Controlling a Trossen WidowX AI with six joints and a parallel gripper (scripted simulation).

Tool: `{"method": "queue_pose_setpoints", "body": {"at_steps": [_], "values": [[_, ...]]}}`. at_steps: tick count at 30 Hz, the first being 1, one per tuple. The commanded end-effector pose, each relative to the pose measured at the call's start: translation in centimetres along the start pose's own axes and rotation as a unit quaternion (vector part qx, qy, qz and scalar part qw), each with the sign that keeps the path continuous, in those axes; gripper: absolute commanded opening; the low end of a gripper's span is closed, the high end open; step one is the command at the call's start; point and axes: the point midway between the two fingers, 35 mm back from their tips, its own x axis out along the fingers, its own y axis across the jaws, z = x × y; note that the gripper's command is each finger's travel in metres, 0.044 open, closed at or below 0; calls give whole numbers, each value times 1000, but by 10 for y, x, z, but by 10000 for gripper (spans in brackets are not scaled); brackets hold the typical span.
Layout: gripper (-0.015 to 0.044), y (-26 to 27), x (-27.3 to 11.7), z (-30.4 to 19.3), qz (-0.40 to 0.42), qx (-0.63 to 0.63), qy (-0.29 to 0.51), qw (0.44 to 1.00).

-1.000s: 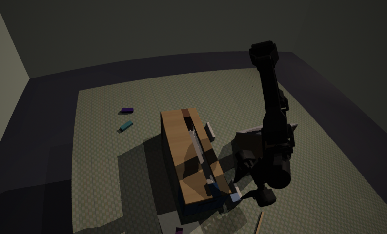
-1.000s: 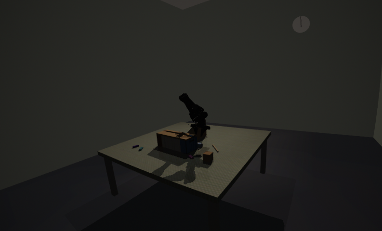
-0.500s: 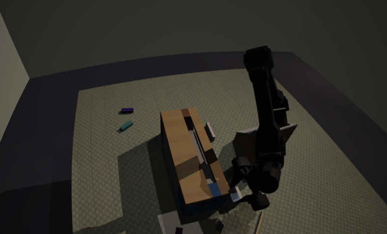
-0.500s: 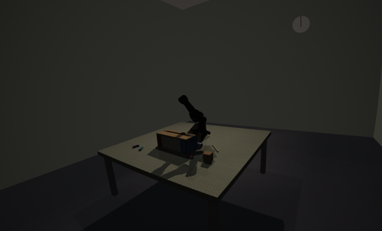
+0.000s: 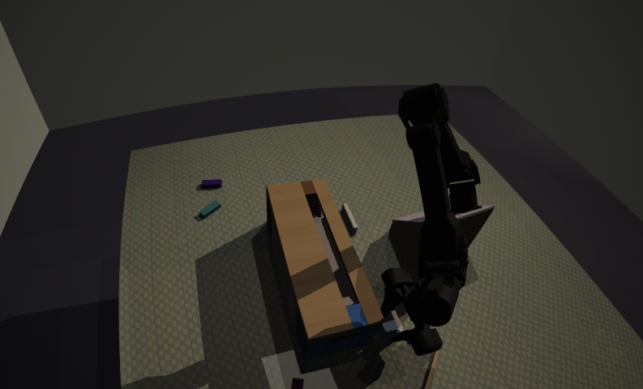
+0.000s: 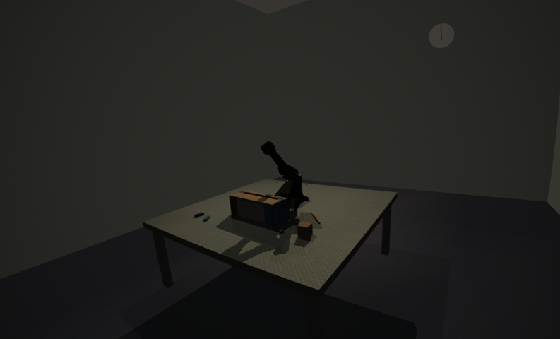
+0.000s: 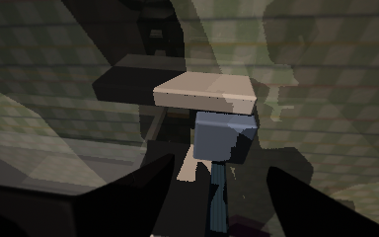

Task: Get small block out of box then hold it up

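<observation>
A small blue-grey block (image 5: 391, 326) (image 6: 292, 212) (image 7: 218, 139) lies on the table just outside the blue end of the box (image 5: 285, 231) (image 6: 252, 210), against a pale bar (image 7: 203, 94). The box has a wooden top with a long slot; its blue end wall also shows in the wrist view. My gripper (image 5: 387, 329) (image 7: 219, 166) is open and low beside that end. In the wrist view the block shows between and a little beyond the fingertips, with gaps on both sides. I see nothing held. The fingers are hidden in the exterior view.
A purple block (image 5: 212, 183) (image 6: 199, 214) and a teal block (image 5: 210, 209) (image 6: 206, 217) lie past the box's far side. A brown cube (image 6: 305, 231), a thin stick (image 5: 430, 369) (image 6: 315, 217) and a dark magenta block (image 5: 297, 383) (image 6: 281, 231) lie off its blue end.
</observation>
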Motion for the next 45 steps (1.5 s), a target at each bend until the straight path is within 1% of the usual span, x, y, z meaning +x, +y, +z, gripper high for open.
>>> {"method": "queue_pose_setpoints", "body": {"at_steps": [1,16,24,27,29,41,45], "values": [[285,1,7,3,2,-4,2,1000],[285,2,26,13,4,-4,2,1000],[75,2,26,13,4,-4,2,1000],[55,2,26,13,4,-4,2,1000],[3,2,25,11,0,10,1,1000],[0,0,-29,-11,1,0,0,1000],[0,0,-32,-12,1,-1,0,1000]]}}
